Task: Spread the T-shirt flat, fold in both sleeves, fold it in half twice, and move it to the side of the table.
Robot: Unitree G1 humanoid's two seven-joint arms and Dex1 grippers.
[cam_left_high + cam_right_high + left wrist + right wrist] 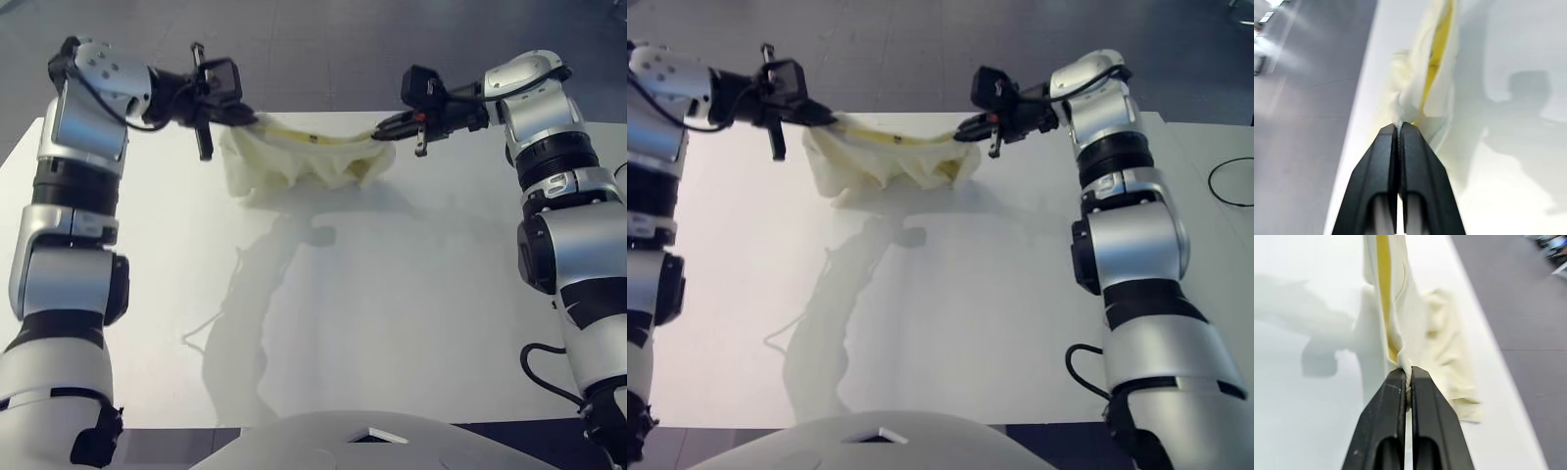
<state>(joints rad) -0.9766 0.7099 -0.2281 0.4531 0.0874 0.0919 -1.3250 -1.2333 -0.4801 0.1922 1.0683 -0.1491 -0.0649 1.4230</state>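
Listener: Where is the T-shirt?

Operator: I see a pale cream T-shirt (304, 162) at the far edge of the white table (441, 323). It is bunched, not flat. Its upper edge is lifted and stretched in a sagging line between my two arms, and a yellow inner surface shows along that line. The lower folds appear to rest on the table top.

Listener: And the grippers?

Operator: My left gripper (1398, 128) has its black fingers pressed together, with a pinch of cloth caught at the tips, at the shirt's left end. My right gripper (1406, 372) is closed the same way on a twist of fabric at the right end. I have both raised above the table, near its far edge.
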